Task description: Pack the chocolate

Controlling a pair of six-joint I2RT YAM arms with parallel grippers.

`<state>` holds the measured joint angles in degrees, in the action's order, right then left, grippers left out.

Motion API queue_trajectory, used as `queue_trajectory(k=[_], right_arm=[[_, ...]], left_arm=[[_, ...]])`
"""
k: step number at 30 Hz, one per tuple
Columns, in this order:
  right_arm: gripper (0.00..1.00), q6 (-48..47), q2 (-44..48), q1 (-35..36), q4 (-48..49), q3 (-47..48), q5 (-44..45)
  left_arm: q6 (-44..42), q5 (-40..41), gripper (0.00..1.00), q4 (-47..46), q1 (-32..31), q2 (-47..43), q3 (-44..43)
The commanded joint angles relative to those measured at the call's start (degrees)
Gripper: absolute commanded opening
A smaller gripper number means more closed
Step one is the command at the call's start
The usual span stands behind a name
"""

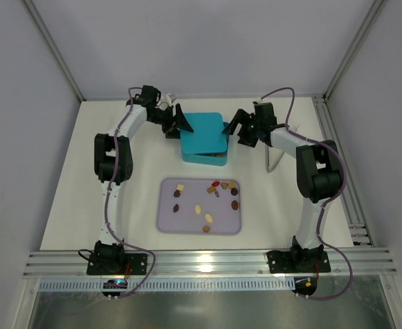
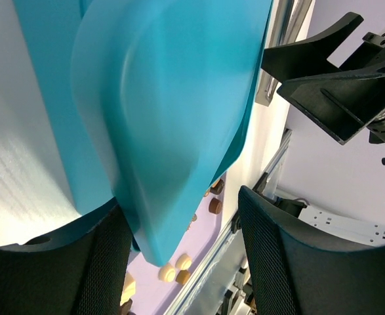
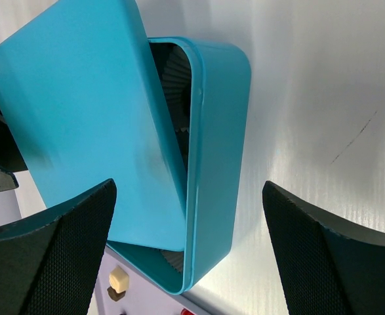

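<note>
Chocolate (image 1: 198,209) loose on lavender tray (image 1: 168,221), near centre tabletop (image 1: 269,205) | teal box (image 1: 199,157) beyond, lid (image 1: 202,129) askew, pleated paper cups (image 3: 176,72) inside | left claw (image 1: 179,122) parted around lid's left edge | right claw (image 1: 233,127) wide, right of box

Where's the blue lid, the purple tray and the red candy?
teal lid (image 1: 202,129): top camera, middle of its flat top.
purple tray (image 1: 177,223): top camera, bare near-left corner.
red chocolate (image 1: 216,184): top camera, its centre, by the tray's far edge.
</note>
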<state>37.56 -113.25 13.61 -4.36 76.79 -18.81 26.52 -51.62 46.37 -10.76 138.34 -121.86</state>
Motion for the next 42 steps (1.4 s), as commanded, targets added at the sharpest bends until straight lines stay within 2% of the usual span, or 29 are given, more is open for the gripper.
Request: queue_trajectory(k=[1, 15, 28, 42], right_arm=[[0.92, -1.09, 0.14, 0.54, 1.90, 0.90, 0.26], [0.91, -2.31, -1.00, 1.51, 0.76, 2.83, 0.35], [0.85, -4.60, -3.20, 3.80, -2.93, 7.93, 2.90], [0.85, -6.62, -5.31, 3.88, -5.22, 10.74, 3.95]], left_arm=[[-0.95, 0.64, 0.63, -0.31, 1.01, -4.66, 1.10], [-4.55, 6.69, 0.62, 4.16, 1.36, -4.75, 1.46], [-8.42, 16.45, 0.61, 12.25, -0.04, -0.97, -8.12], [-6.40, 25.33, 0.60, 10.59, -2.42, 2.46, -12.17]])
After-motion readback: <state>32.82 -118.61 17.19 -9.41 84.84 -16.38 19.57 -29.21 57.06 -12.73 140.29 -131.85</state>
